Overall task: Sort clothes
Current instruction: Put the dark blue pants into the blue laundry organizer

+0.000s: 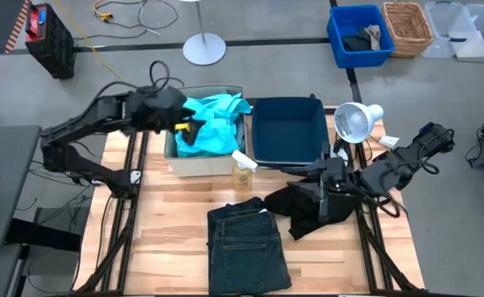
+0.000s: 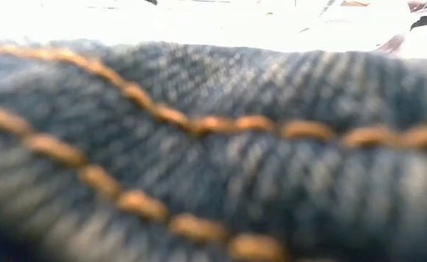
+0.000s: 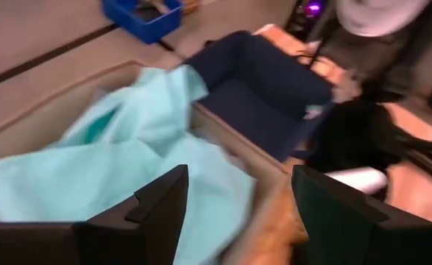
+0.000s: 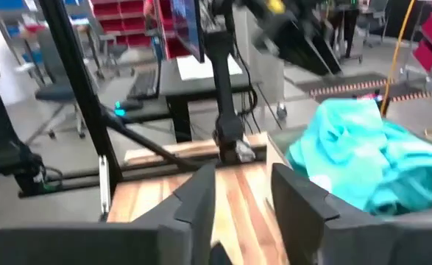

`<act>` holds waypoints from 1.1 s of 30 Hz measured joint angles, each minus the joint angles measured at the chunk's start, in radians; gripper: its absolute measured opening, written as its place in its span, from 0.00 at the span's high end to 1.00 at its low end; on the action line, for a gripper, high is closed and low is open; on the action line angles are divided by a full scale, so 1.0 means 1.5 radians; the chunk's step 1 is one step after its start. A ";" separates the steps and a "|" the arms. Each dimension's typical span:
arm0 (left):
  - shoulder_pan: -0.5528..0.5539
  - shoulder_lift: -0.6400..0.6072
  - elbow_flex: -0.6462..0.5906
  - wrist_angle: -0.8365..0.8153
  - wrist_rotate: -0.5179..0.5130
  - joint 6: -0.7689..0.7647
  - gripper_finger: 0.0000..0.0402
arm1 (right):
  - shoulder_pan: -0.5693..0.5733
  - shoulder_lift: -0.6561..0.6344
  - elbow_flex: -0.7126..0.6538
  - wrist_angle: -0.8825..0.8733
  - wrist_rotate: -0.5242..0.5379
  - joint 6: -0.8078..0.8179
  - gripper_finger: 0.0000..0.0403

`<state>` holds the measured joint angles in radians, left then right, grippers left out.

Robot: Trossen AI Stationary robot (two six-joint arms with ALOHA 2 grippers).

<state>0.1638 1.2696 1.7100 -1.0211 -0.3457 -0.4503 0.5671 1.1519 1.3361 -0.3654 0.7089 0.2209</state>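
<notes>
- Left gripper (image 1: 185, 125): over the beige box (image 1: 194, 162), fingers (image 3: 157, 210) parted, nothing between them.
- Turquoise top (image 1: 214, 122): heaped in the beige box, draped over its rim.
- Right gripper (image 1: 321, 200): high over the black garment (image 1: 301, 208); fingers a little apart, grip on cloth cannot be told.
- Jeans (image 1: 246, 247): flat at table's front edge.
- Navy box (image 1: 287, 132): beside the beige box.

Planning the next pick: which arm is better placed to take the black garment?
Likely the right: the right gripper hovers over the black garment, while the left gripper is over the turquoise top in the beige box.
</notes>
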 joint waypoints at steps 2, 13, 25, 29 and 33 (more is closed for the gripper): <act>-0.027 -0.011 0.000 0.003 -0.002 0.000 0.41 | 0.000 0.000 0.000 -0.030 0.000 0.022 0.58; -0.200 0.010 0.000 0.021 -0.058 -0.035 0.41 | -0.011 0.021 0.003 -0.130 -0.004 0.046 0.42; -0.308 0.070 0.000 0.081 -0.144 -0.137 0.41 | -0.039 0.012 0.103 -0.255 -0.030 -0.012 0.47; -0.344 0.083 0.001 0.130 -0.139 -0.137 0.41 | -0.040 0.012 0.161 -0.277 -0.045 -0.086 0.48; -0.390 0.115 0.000 0.240 -0.130 -0.095 0.41 | -0.067 0.012 0.228 -0.265 -0.057 -0.163 0.49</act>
<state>-0.4208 1.4419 1.7103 -0.6606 -0.5406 -0.5925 0.4671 1.1705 1.6775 -0.7635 0.6231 -0.0241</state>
